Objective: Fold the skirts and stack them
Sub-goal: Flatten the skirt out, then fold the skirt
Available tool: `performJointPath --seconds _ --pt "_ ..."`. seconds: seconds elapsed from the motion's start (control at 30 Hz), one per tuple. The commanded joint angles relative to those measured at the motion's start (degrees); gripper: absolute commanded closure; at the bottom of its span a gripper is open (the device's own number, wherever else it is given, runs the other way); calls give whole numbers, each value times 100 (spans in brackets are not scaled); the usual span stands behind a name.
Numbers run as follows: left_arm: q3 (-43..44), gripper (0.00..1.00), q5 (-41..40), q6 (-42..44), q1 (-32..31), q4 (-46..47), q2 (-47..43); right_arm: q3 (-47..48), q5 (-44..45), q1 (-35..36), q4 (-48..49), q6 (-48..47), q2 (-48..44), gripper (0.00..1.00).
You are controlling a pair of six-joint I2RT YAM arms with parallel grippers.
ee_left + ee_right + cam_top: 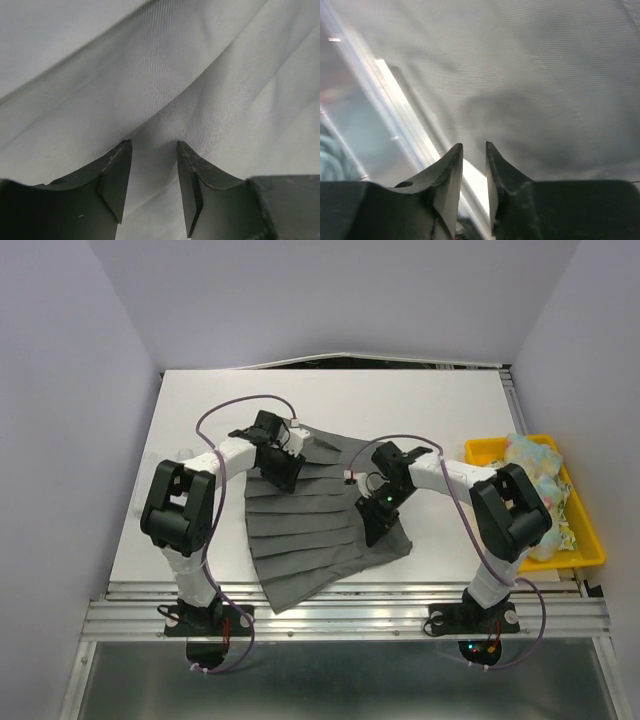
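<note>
Rails [340, 612] of bare aluminium run along the near edge, with the left arm's base [205, 620] and the right arm's base [470, 620] bolted to them. Just beyond, the dark grey skirt [310, 530] lies spread flat on the white table [200, 410], fanned out with its hem and waist at the left and right sides, pleat lines crossing it from side to side. The right gripper [473, 147] is down over the skirt's near right part, close to the near edge; its jaws stand only a narrow slit apart, bright table showing past them, and whether the cloth's edge is pinched in that slit I cannot tell from so close. Farther back, the left gripper [153, 150] sits over the pleats at the skirt's left, jaws roughly half apart, with a soft ridge of grey fabric rising toward the gap but not clamped. Off to the right, well apart from the grey skirt, a yellow tray [480, 448] holds crumpled pastel floral skirts [535, 465].
</note>
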Motion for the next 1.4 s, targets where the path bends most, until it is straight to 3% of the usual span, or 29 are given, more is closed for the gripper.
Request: performJointPath --seconds 0.0,0.17,0.37,0.43,0.57,0.77,1.0,1.13,1.23,1.3,1.37 --pt "204 48 -120 488 -93 -221 270 742 -1058 -44 -613 56 -395 68" --pt "292 49 -155 735 -199 -248 507 1357 -79 -368 441 636 -598 67" --pt "292 50 -137 1446 -637 -511 639 2359 470 -1421 1162 1014 306 67" --pt "82 50 -312 1744 -988 -503 578 2954 514 -1642 1312 858 709 60" --pt "-112 50 -497 1974 -1350 -450 604 3827 917 -1775 1164 297 1377 30" --pt "361 46 -313 2133 -1324 -730 237 4137 1209 -1837 715 -705 1968 26" --pt "2538 38 495 2633 -676 -1838 375 3882 524 -2267 4 -1147 1987 30" --pt "3338 34 645 2643 -236 -1593 796 3715 268 -2426 -85 -1200 1864 28" --pt "3937 32 565 2432 -42 -1382 1472 3697 364 -2478 -207 -1270 1942 27" --pt "4614 20 706 2292 161 -1338 2026 3775 382 -2478 -339 -1358 2117 26" --pt "5229 20 777 2221 249 -1312 2534 3837 391 -2539 -471 -1384 2214 26"
